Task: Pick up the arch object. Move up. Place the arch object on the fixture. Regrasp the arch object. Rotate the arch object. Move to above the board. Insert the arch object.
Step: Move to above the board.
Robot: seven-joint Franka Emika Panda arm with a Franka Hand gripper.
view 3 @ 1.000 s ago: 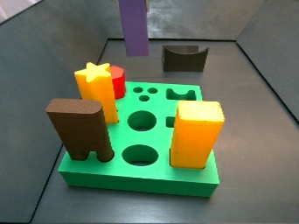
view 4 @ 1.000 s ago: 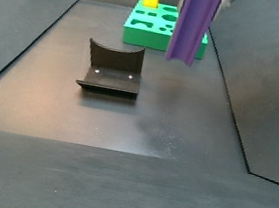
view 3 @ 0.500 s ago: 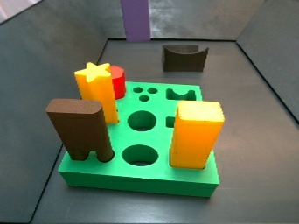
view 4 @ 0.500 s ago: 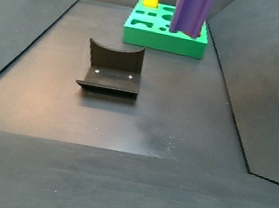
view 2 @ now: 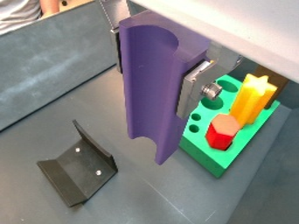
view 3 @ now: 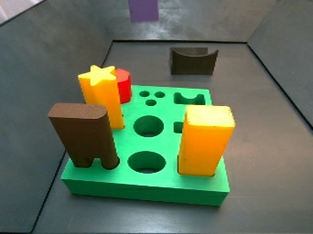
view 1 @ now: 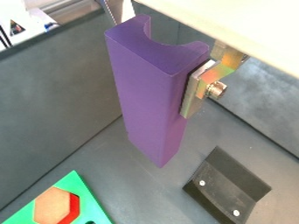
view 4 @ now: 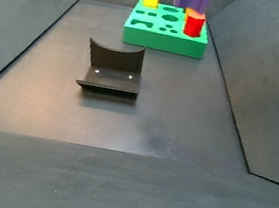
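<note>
With no writing legible anywhere, end effector (view 2: pixel 156 77) clamped on arch object (view 2: pixel 156 92), raised upright above fixture (view 2: pixel 77 175), cropped at side views' top edge (view 3: pixel 145 8).

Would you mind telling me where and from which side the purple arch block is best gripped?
At its upper end, from above, across the two flat sides flanking the notch: it hangs upright, and the claw already clamps the arch block there, above the fixture.
</note>
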